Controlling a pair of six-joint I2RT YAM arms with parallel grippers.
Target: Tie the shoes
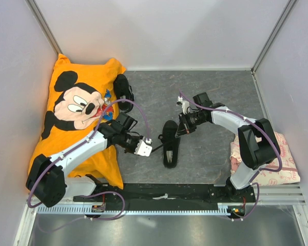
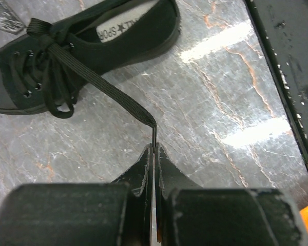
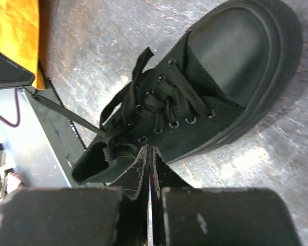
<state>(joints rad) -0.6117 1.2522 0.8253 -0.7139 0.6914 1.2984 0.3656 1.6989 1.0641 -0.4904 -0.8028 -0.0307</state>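
Shoe (image 1: pixel 170 146) at centre of top view, on grey table (image 1: pixel 215 87), between both arms. Left gripper (image 2: pixel 153 148) just left of shoe, jaws pinched together on end of flat black lace (image 2: pixel 108 92); lace runs straight from eyelet area at upper left of left-wrist view down to fingertips. Right gripper (image 3: pixel 150 149) at shoe's upper end, jaws pressed together, tips touching shoe by top eyelets; lace between them: cannot tell. Second shoe (image 1: pixel 124 91) upper left of centre, against orange pillow (image 1: pixel 72 102).
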